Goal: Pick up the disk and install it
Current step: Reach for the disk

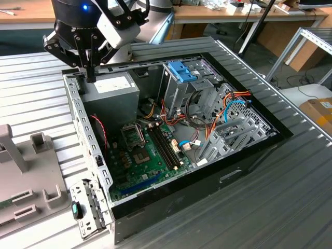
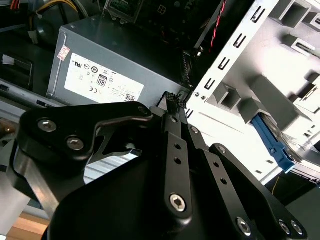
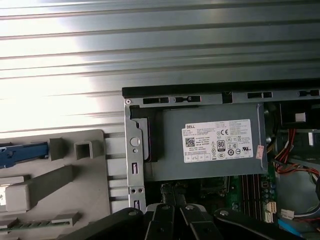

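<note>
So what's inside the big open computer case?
A green circuit board, a grey metal power-supply box with a white label, a silver metal cage with a blue latch, and orange cables. Whatever lies under the box is covered.

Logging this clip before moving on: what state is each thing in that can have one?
gripper: shut, empty, near the power supply.
computer case: lying flat, side open, innards exposed.
power supply: seated inside the case.
blue plastic piece: resting on the grey holder beside the case, not gripped.
</note>
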{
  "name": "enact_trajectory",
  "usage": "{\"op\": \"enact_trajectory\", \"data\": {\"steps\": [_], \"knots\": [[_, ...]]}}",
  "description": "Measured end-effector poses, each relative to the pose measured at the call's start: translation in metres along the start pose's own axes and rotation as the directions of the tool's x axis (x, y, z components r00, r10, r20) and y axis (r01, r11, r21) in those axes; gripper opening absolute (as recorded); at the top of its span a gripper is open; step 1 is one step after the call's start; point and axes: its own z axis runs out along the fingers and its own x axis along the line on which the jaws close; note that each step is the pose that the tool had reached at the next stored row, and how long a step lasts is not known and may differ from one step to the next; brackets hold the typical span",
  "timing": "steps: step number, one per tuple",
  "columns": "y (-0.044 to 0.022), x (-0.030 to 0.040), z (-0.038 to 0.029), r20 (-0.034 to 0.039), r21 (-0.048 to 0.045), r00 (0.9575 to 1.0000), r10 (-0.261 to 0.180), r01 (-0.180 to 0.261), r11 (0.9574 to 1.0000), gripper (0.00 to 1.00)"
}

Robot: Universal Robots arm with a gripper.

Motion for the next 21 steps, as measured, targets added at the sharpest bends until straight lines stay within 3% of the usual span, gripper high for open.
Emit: {"op": "enact_trajectory", "data": {"steps": [15, 21], "knots": [[-0.0008, 0.0103, -0.0003, 0.0000, 0.0001, 1.0000, 0.000, 0.000, 1.0000, 0.11], [-0.0008, 0.0109, -0.0003, 0.0000, 0.0000, 1.0000, 0.000, 0.000, 1.0000, 0.11]]}}
